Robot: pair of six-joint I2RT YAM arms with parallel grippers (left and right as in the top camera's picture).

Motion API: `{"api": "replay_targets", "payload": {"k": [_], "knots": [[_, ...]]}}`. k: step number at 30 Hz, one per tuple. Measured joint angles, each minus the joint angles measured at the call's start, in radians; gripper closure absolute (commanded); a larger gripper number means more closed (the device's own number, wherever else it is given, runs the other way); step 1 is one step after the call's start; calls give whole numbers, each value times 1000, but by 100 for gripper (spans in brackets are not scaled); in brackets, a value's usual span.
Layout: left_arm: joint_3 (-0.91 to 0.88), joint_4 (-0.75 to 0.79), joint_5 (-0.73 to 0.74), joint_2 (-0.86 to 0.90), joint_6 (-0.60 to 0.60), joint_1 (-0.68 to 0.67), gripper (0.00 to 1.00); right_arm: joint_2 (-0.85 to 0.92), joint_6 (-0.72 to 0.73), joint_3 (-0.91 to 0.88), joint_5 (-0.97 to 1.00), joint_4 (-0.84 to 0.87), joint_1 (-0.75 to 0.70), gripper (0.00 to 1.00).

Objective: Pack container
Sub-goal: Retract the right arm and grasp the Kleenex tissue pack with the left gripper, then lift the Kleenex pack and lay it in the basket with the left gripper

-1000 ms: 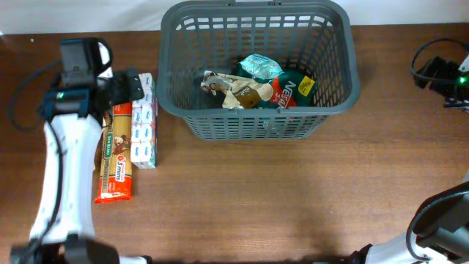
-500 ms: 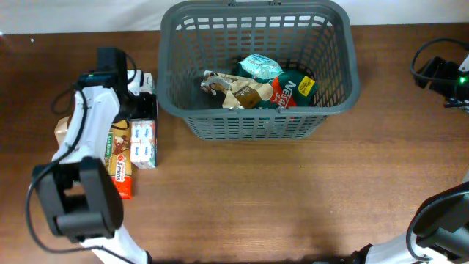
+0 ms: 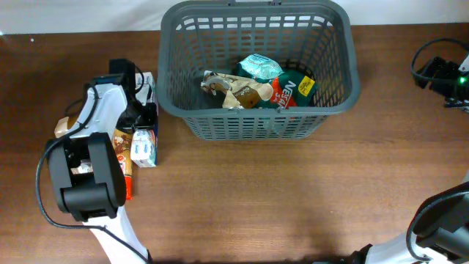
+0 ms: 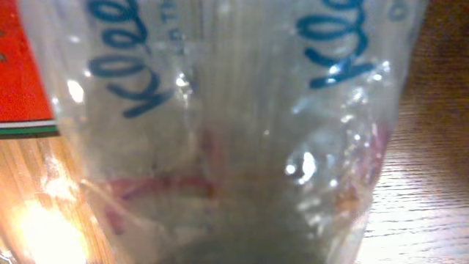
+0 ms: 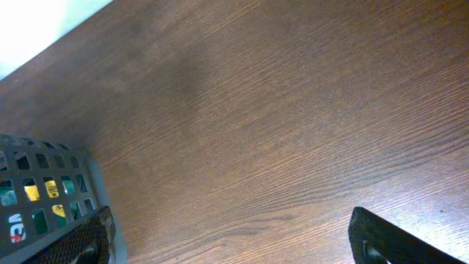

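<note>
The container (image 3: 256, 126), a large dark grey slotted basket, stands at the back of the table with a teal bag (image 3: 260, 67), a red and green packet (image 3: 293, 89) and a brown and white packet (image 3: 229, 89) inside. Left of it lies a clear-wrapped tissue pack (image 3: 145, 145) with blue lettering. My left gripper (image 3: 142, 104) is down on that pack, shut on it; the pack (image 4: 234, 110) fills the left wrist view and hides the jaws. My right gripper (image 5: 234, 246) is open over bare wood, just right of the container's corner (image 5: 44, 191).
An orange pasta packet (image 3: 119, 147) lies beside the tissue pack, partly under my left arm, and its red edge (image 4: 26, 73) shows in the wrist view. A tan packet (image 3: 63, 129) sits further left. The right arm (image 3: 443, 73) rests at the table's far right edge.
My left arm has swung right and dropped onto the tissue pack, and its gripper has gone from open to shut. The right arm has not moved.
</note>
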Motion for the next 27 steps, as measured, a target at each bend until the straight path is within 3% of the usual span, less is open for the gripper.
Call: {"api": "replay_targets", "payload": {"k": [7,14,18,23,27], "knots": [[168,-153,0,19,0,0,98,0,0,0,0,0,0,1],[671,-279,0,34,1,0,98,0,0,0,-1,0,0,1],[953,-278,1,32,24,0,98,0,0,0,0,0,0,1],[1202,-293,5,27,168,-25,98,0,0,0,0,0,0,1],[1292,-316,76,21,348,-123,98,0,0,0,0,0,0,1]]}}
